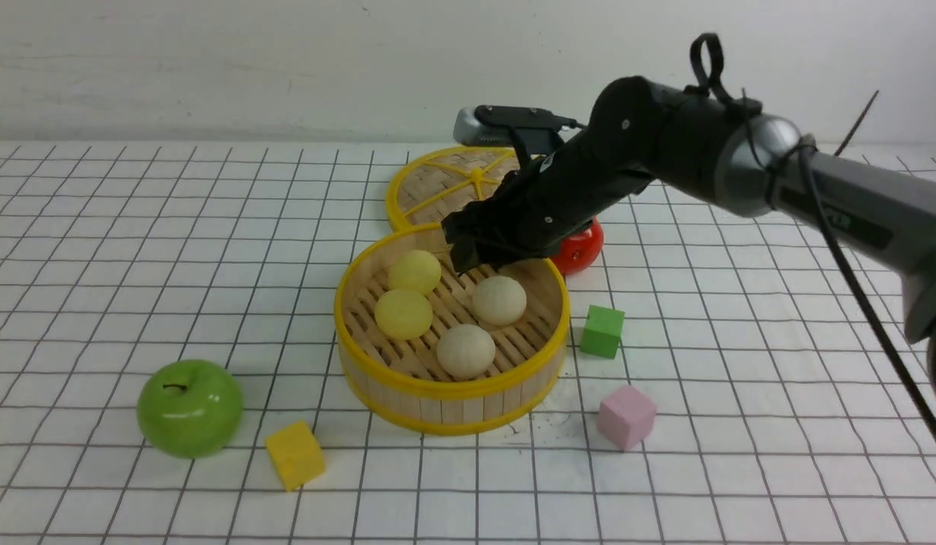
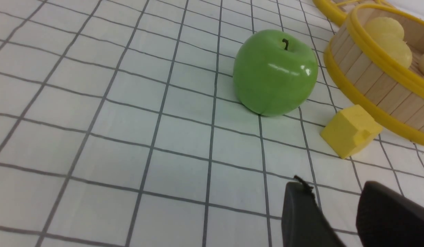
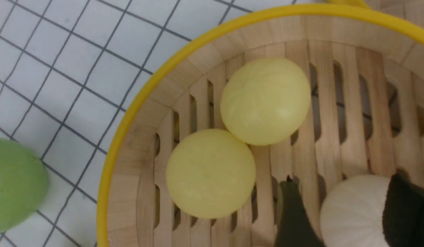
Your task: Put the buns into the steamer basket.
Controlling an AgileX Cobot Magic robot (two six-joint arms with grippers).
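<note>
The steamer basket (image 1: 438, 390) stands mid-table with all the buns I can see on its slatted floor. Two pale yellow buns (image 1: 415, 271) (image 1: 404, 313) lie on its left side, two cream buns (image 1: 499, 300) (image 1: 466, 350) on its right. My right gripper (image 1: 487, 263) hovers open over the basket's far side. In the right wrist view its fingers straddle a cream bun (image 3: 352, 209) that rests on the slats, with a gap beside one finger; the yellow buns (image 3: 266, 100) (image 3: 210, 173) touch each other. My left gripper (image 2: 335, 187) is open and empty, low over the cloth in front of the yellow cube.
The woven lid (image 1: 438, 185) lies flat behind the basket, a red apple (image 1: 581, 248) beside it under my right arm. A green apple (image 1: 190, 407) and yellow cube (image 1: 294, 454) sit front left; a green cube (image 1: 602, 331) and pink cube (image 1: 626, 417) sit right.
</note>
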